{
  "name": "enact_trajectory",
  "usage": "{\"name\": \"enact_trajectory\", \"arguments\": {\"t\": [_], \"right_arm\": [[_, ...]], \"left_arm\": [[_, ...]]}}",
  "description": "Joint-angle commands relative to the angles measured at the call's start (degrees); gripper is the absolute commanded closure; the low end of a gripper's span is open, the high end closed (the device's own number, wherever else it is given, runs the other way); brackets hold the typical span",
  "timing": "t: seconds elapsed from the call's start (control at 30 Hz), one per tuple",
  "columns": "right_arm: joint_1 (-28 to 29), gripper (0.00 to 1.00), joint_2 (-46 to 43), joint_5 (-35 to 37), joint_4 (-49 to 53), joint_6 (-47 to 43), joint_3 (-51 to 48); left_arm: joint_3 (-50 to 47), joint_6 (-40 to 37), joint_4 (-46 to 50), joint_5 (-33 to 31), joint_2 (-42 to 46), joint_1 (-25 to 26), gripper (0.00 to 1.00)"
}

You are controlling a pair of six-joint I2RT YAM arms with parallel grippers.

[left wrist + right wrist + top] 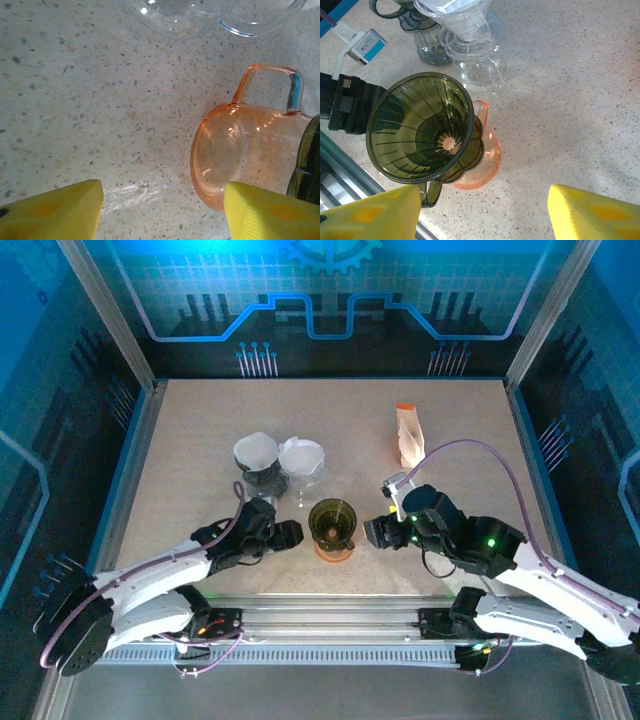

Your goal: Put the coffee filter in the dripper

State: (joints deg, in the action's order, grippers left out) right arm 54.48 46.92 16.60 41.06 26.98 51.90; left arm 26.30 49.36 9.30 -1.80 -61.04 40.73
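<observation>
Olive dripper (332, 519): sits on the orange glass mug (334, 551), near middle of the bench (190, 430); its ribbed cone shows right down to the hole.
White filter (256, 449): seated in the dark dripper (262, 478) further back.
Second white filter (302, 453): in the clear dripper (472, 50), just beside the dark one.
Brown pack (408, 435): lying at the back right, well apart from the drippers.
Left claw (292, 535): just left of the mug, yellow fingers (55, 210) spread, gripping nothing.
Right claw (372, 532): just right of the mug, fingers parted wide, nothing held.
Open room: bare bench along the left, right and far edges.
</observation>
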Motion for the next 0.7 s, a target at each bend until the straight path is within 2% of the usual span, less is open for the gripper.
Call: {"name": "enact_trajectory", "arguments": {"t": [0.0,0.67], "right_arm": [[-0.9,0.32,-1.2,1.4,1.0,1.0,-0.8],[-2.0,0.32,-1.9,0.3,0.3,1.7,-2.7]], "left_arm": [[2.1,-0.6,-3.8,2.0,-2.1,0.9,0.34],[2.2,0.2,-6.1,3.0,-4.8,2.1,0.34]]}}
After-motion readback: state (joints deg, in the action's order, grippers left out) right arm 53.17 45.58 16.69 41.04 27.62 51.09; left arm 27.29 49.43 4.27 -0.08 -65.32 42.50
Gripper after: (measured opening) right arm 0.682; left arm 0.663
